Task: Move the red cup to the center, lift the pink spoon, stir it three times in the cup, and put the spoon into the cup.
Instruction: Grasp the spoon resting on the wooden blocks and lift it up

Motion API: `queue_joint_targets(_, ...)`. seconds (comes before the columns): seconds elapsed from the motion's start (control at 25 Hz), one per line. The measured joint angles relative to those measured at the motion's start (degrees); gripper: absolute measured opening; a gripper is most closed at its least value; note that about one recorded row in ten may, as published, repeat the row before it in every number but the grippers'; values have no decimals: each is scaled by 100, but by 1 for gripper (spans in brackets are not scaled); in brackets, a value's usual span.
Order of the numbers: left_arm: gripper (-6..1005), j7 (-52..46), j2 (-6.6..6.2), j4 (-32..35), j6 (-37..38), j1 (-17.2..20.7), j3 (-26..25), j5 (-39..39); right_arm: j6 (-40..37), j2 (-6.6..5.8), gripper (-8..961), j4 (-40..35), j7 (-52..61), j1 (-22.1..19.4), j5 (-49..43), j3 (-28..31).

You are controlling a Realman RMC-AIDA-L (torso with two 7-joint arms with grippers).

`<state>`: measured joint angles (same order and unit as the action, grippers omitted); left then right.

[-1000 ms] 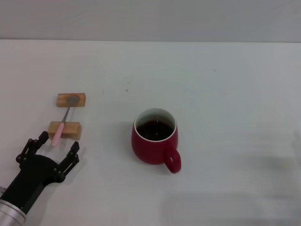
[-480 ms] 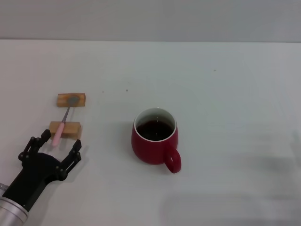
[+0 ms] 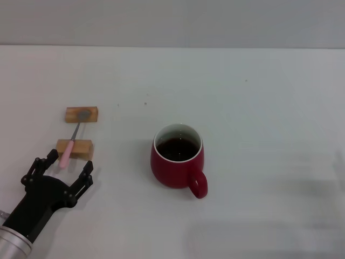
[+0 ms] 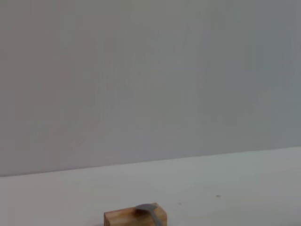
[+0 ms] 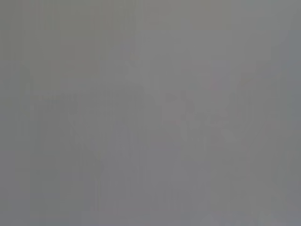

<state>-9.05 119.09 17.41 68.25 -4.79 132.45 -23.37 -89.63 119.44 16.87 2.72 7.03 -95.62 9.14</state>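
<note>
Head view: left gripper (image 3: 62, 171) low at the table's near-left corner, black arm reaching in from the lower left edge and angled up toward the spoon. Fingers (image 3: 85, 177) spread wide, holding nothing; the pink handle's end sits between the two fingertip sets, just beyond them, whether touching cannot be told. Right gripper not seen in any view; right wrist view shows only flat grey.

No brands, labels or writing readable on anything.

Pink spoon (image 3: 71, 143): small, thin, pale pink handle, grey metal neck and bowl. Lies bridged across two tan wooden blocks, bowl resting on the far block (image 3: 82, 114), handle crossing the near block (image 3: 75, 147) and overhanging it toward the gripper. Left wrist view: the far block (image 4: 135, 217) shows at the bottom edge with the grey bowl (image 4: 148, 209) lying on top; grey wall behind.

Red cup (image 3: 178, 160): rounded dark-red mug, white inner wall, dark liquid well below the rim, upright. Stands about mid-table, well apart to the right of spoon and blocks. Loop handle points toward the robot and slightly right.

White table (image 3: 259, 97), a few small dark specks on it.
</note>
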Motion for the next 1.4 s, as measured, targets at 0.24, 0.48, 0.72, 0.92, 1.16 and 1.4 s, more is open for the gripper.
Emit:
queue_joint_targets(0.24, 742, 0, 0, 0, -42, 19, -27, -4, -29, 0, 743, -8, 0, 0, 0, 0)
queue_joint_targets(0.48, 739, 0, 0, 24, -101, 30, -27, -9, -34, 0, 742, 6, 0, 0, 0, -35)
queue_joint_targets(0.72, 737, 0, 0, 29, -100, 27, -22, -10, -44, 0, 741, 9, 0, 8, 0, -81)
queue_joint_targets(0.92, 720, 0, 0, 37, -87, 28, -48, -9, -47, 0, 741, 9, 0, 9, 0, -80)
queue_joint_targets(1.16, 707, 0, 0, 36, -103, 0, -51, -79, -47, 0, 741, 10, 0, 9, 0, -79)
queue_joint_targets(1.4, 704, 0, 0, 34, -103, -4, -30, -147, -47, 0, 740, 9, 0, 9, 0, -79)
